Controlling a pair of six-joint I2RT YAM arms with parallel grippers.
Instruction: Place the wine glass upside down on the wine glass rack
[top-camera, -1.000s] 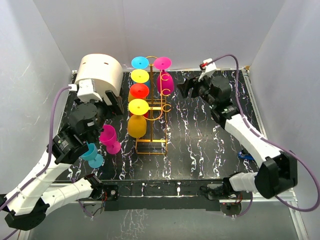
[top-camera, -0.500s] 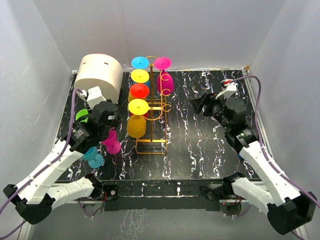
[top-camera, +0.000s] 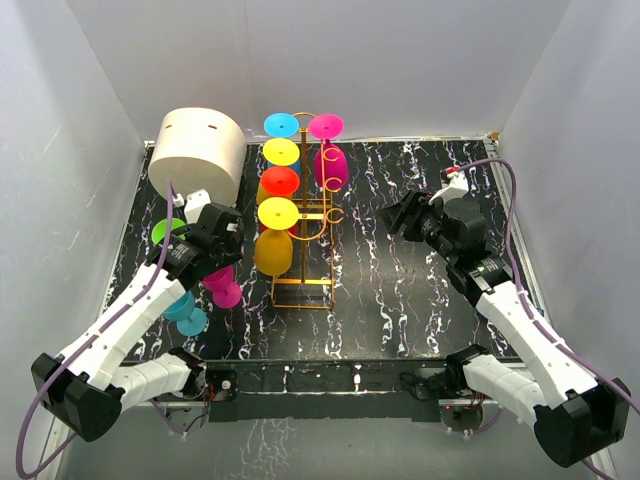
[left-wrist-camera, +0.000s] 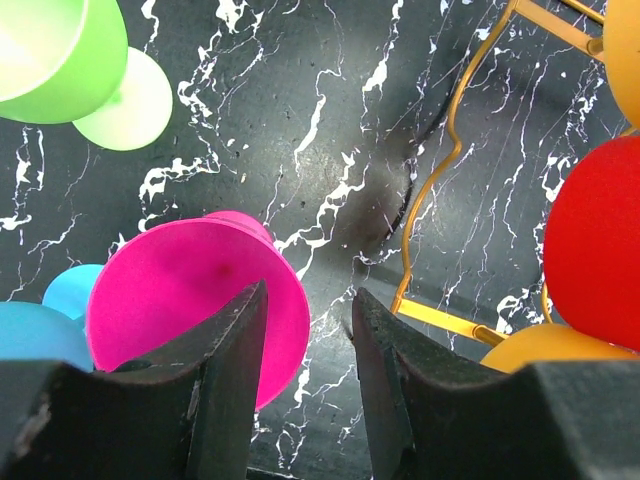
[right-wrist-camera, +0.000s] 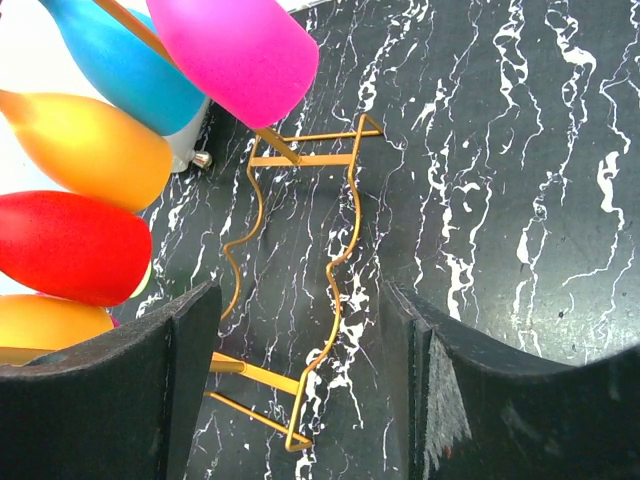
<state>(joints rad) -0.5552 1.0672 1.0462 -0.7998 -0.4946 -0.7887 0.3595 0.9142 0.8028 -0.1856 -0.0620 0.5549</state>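
Note:
The wine glass rack (top-camera: 302, 284) is a golden wire stand at the table's middle, with several coloured glasses hanging bowl-down on it. A pink wine glass (top-camera: 224, 284) stands on the table left of the rack. My left gripper (top-camera: 214, 250) hovers right over it. In the left wrist view the pink wine glass (left-wrist-camera: 185, 295) lies behind the left finger, and the left gripper (left-wrist-camera: 308, 300) is open with a narrow gap showing the glass's edge and bare table. The right gripper (top-camera: 402, 215) is open to the right of the rack; its wrist view shows the right gripper (right-wrist-camera: 300, 295) wide apart above the rack's base wire (right-wrist-camera: 338, 262).
A cream cylindrical container (top-camera: 198, 148) stands at the back left. A green glass (top-camera: 160, 232) and a cyan glass (top-camera: 186, 312) sit on the table beside the left arm. White walls enclose the black marbled table (top-camera: 400, 300).
The left arm has come down over the pink glass and its jaws have narrowed a lot. The right arm has drawn back to the right, away from the rack.

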